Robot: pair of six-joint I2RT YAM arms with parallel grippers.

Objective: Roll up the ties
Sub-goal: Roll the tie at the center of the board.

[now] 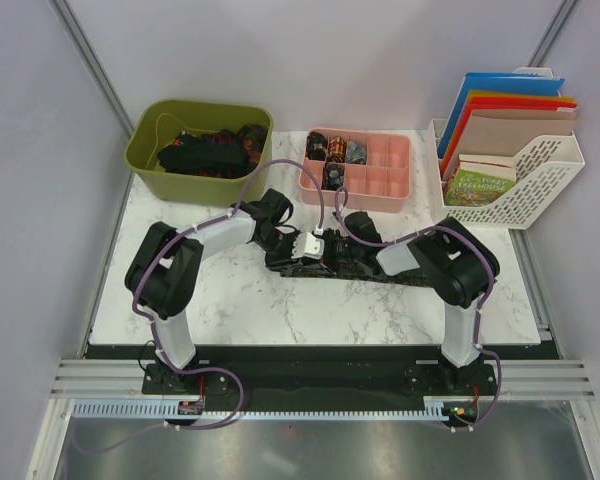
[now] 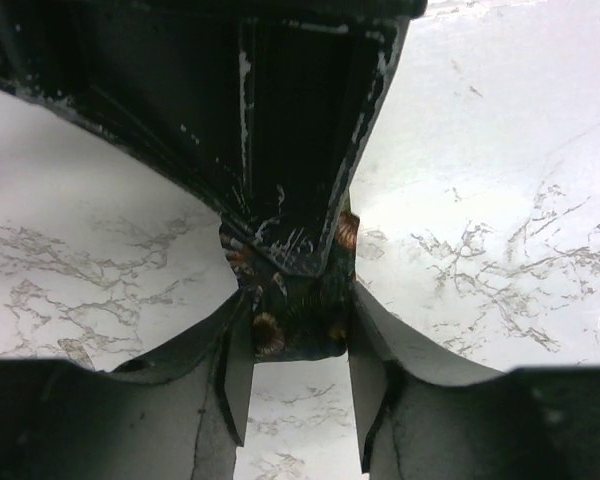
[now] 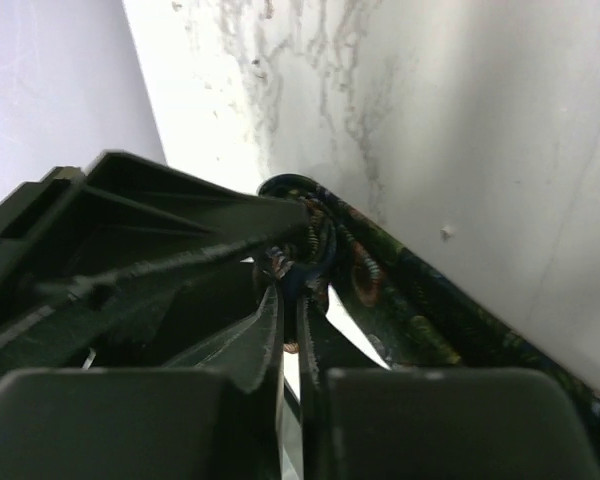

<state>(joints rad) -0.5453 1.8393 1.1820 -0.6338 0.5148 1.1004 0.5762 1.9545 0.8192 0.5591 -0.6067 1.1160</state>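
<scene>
A dark patterned tie [image 1: 405, 274] lies flat across the middle of the marble table. Both grippers meet at its left end. My left gripper [image 1: 302, 246] has the tie's rolled end [image 2: 292, 322] between its fingers [image 2: 235, 350], touching both. My right gripper [image 1: 338, 250] faces it and fills the top of the left wrist view. In the right wrist view my right gripper [image 3: 292, 285] is nearly closed and pinches the tie's fabric [image 3: 420, 312] at its tips, with the rest trailing away to the right. Rolled ties [image 1: 335, 150] sit in the pink tray.
A green bin [image 1: 145, 150] at the back left holds a heap of loose dark ties. A pink compartment tray [image 1: 400, 188] stands at the back centre. A white file rack [image 1: 555, 175] with folders and books is at the back right. Walls close both sides.
</scene>
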